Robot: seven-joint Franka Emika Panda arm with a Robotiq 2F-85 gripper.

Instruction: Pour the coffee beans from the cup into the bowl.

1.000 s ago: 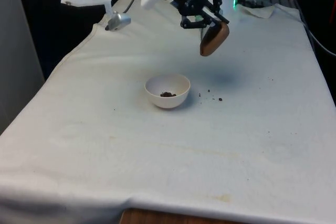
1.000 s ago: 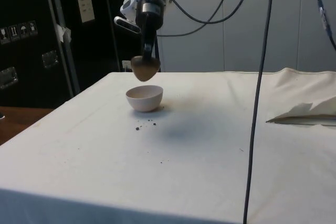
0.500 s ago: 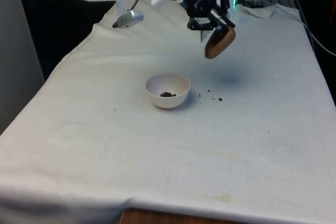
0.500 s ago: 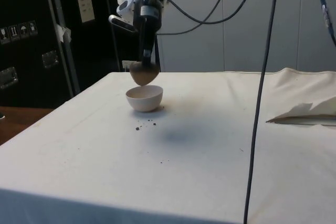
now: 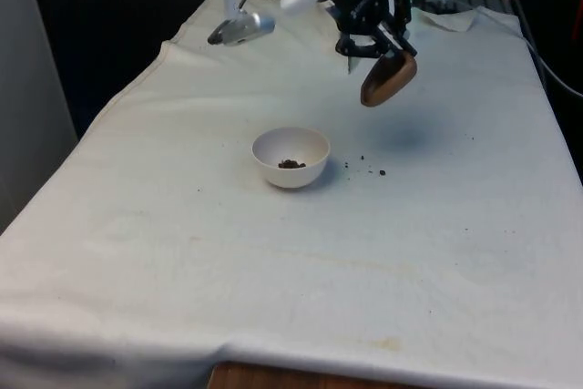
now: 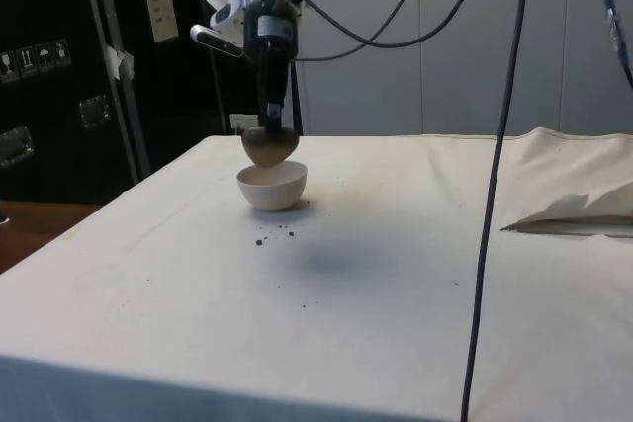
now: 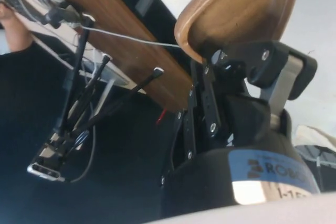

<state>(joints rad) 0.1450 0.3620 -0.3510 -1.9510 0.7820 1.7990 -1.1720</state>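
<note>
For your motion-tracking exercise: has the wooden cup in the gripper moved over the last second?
Yes. Judged against the white bowl, which stays put, the wooden cup held in the gripper has drifted toward the front view's right and slightly downward.

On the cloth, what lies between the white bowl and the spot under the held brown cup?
A few spilled coffee beans lie on the white cloth beside the white bowl, below the brown wooden cup, in the front view.

It looked like a lab: a clothed table (image 5: 273,252), dark cabinets (image 6: 59,76) behind, and cables (image 6: 495,175) hanging overhead.
</note>
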